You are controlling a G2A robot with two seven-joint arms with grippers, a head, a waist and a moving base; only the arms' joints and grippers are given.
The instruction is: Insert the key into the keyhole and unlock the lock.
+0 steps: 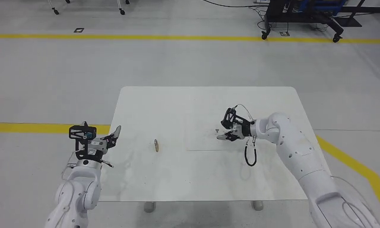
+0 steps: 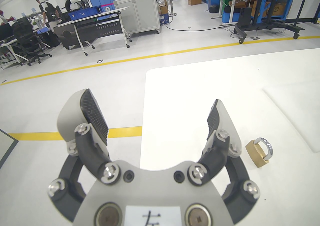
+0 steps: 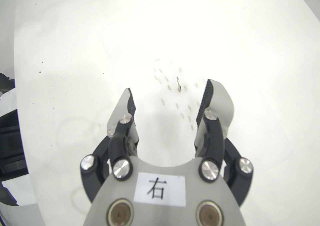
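The key (image 3: 178,84) stands on the desk (image 1: 178,109) just off the tips of the right claw (image 3: 168,88), at its 9 o'clock in the top view, with its long axis upright. The claw's jaws are spread and empty. The padlock (image 1: 155,145) lies farther out at 9 o'clock, nearer the left claw (image 2: 151,98), which is also spread and empty.

Brass lock (image 2: 258,153), silver shackle closed, lies on table (image 1: 178,109) left of centre. Small silver key (image 3: 178,84) stands near centre, well apart.
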